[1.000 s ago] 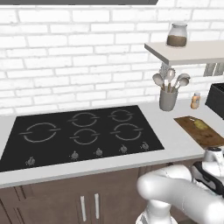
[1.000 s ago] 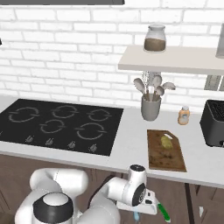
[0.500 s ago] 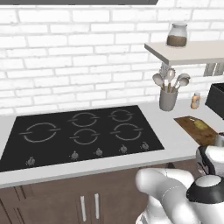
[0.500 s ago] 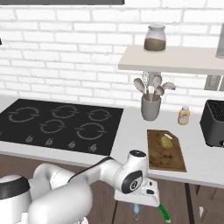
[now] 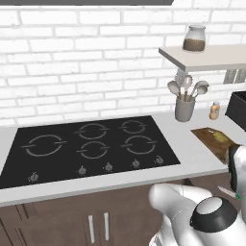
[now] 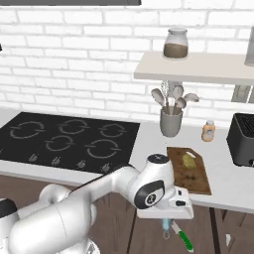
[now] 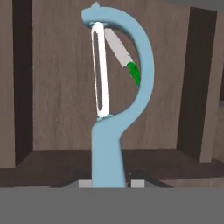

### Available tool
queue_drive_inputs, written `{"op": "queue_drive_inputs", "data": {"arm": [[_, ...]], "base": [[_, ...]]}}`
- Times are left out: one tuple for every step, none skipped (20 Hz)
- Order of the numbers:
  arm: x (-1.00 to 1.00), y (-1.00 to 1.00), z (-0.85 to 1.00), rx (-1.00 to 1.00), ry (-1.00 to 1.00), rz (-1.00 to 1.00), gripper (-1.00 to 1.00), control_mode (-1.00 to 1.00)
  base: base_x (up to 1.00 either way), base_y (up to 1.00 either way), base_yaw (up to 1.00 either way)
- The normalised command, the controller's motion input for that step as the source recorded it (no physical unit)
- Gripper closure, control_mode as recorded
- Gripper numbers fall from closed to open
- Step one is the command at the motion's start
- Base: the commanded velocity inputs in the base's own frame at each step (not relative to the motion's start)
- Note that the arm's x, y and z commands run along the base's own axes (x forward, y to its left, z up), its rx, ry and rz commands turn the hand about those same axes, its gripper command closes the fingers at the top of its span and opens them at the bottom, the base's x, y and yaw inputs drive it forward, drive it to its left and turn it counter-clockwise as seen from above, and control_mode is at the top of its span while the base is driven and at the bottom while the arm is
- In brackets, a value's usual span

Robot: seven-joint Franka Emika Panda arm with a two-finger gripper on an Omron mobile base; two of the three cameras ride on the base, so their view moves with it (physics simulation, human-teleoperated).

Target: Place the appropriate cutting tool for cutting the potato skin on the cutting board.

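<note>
My gripper [image 6: 164, 222] hangs below the counter's front edge, in front of the cutting board [image 6: 196, 179], and points down. It is shut on the cutting tool [image 7: 107, 153], a light-blue peeler with a white blade, held by its handle. The same peeler [image 6: 164, 229] dangles under the hand in the right base view. The dark brown board [image 5: 212, 136] lies on the counter right of the cooktop. The yellowish potato [image 6: 188, 159] rests on the board's far half, also seen as the potato [image 5: 220, 137] from the left.
A green-handled knife [image 6: 183, 240] lies below, just right of the peeler, and shows behind it as the knife [image 7: 133, 72]. On the counter are a black cooktop [image 6: 69, 141], a utensil holder [image 6: 170, 122], an orange bottle [image 6: 208, 132] and a black toaster [image 6: 243, 141]. A jar [image 6: 176, 44] stands on the shelf.
The jaws have closed the last bit on the peeler. The arm has swung forward and the hand has risen slightly with the peeler, while the knife stays where it was.
</note>
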Motion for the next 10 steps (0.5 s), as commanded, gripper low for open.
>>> {"op": "queue_drive_inputs", "data": {"arm": [[0.60,-0.41,0.87,0.00,-0.01,0.00,1.00,-1.00],[0.76,-0.37,0.84,0.00,-0.01,0.00,1.00,-1.00],[0.83,-0.35,0.81,0.00,0.00,0.00,1.00,-1.00],[0.85,-0.34,0.86,0.03,-0.01,0.00,1.00,-1.00],[0.88,-0.26,0.80,0.05,0.00,0.01,1.00,-1.00],[0.89,-0.24,0.80,0.07,0.00,0.03,1.00,-1.00],[0.92,-0.19,0.71,0.11,0.00,0.06,1.00,-1.00],[0.86,-0.16,0.64,0.13,0.00,0.10,1.00,-1.00],[0.86,-0.14,0.52,0.13,0.00,0.12,1.00,-1.00],[0.89,-0.09,0.24,0.13,0.00,0.14,1.00,-1.00]], "base": [[0.00,0.00,0.00],[0.00,0.00,0.00],[0.00,0.00,0.00],[0.00,0.00,0.00],[0.00,0.00,0.00],[0.00,0.00,0.00],[0.00,0.00,0.00],[0.00,0.00,0.00],[0.00,0.00,0.00],[0.00,0.00,0.00]]}}
